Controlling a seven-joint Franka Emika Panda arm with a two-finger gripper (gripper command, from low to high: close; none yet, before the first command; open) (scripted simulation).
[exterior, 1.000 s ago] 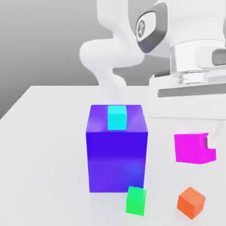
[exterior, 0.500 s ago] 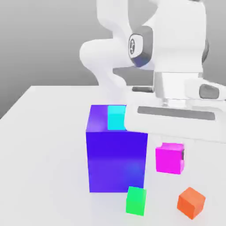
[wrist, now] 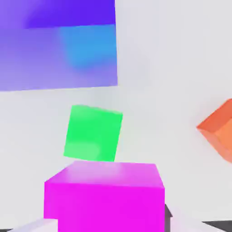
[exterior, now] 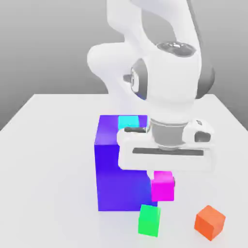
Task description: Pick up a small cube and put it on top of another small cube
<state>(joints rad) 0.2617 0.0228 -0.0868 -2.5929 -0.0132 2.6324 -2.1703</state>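
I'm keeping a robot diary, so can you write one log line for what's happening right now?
phase: carrying | end effector: shut on magenta cube | magenta cube: in air, above and just off green cube | green cube: on table, bare | stacking: not yet done

Magenta cube (exterior: 162, 186), green cube (exterior: 148, 221)

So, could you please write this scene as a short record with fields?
held item: magenta cube, in the gripper, lifted off the table
gripper: shut on the magenta cube
target: green cube, on the white table, nothing on top
big blue-purple block: cyan cube sits on it
orange cube: on the table, at the exterior view's right of the green cube
stacking: not yet done
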